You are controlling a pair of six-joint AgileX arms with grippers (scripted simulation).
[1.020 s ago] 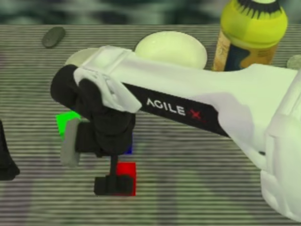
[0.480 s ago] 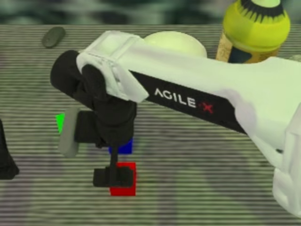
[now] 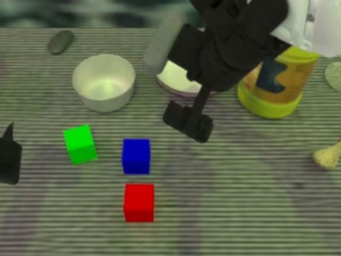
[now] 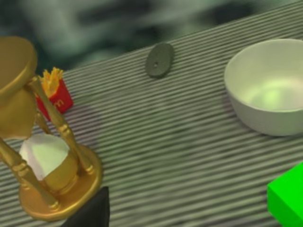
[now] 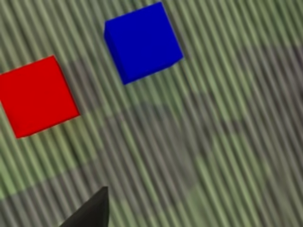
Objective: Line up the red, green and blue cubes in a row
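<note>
Three cubes rest on the striped table. The green cube point(image 3: 80, 143) lies at the left, the blue cube point(image 3: 136, 156) to its right, and the red cube point(image 3: 139, 202) directly in front of the blue one. My right gripper point(image 3: 187, 121) hangs open and empty above the table, behind and to the right of the blue cube. In the right wrist view the red cube point(image 5: 37, 94) and blue cube point(image 5: 142, 41) lie apart, with one dark fingertip point(image 5: 92, 213) showing. My left gripper point(image 3: 8, 160) is parked at the left edge, and its wrist view catches the green cube point(image 4: 288, 198).
A white bowl point(image 3: 104, 82) stands behind the green cube, with a second pale dish point(image 3: 173, 79) partly under my right arm. A yellow bottle point(image 3: 274, 88) stands at the back right and a beige object point(image 3: 327, 156) at the right edge. A gold hourglass point(image 4: 42, 142), a fries box point(image 4: 54, 92) and a grey disc point(image 3: 60, 41) are at the left.
My right gripper has let go of the red cube, risen and pulled back to the upper right. The red cube stays in front of the blue one, and all three cubes now show.
</note>
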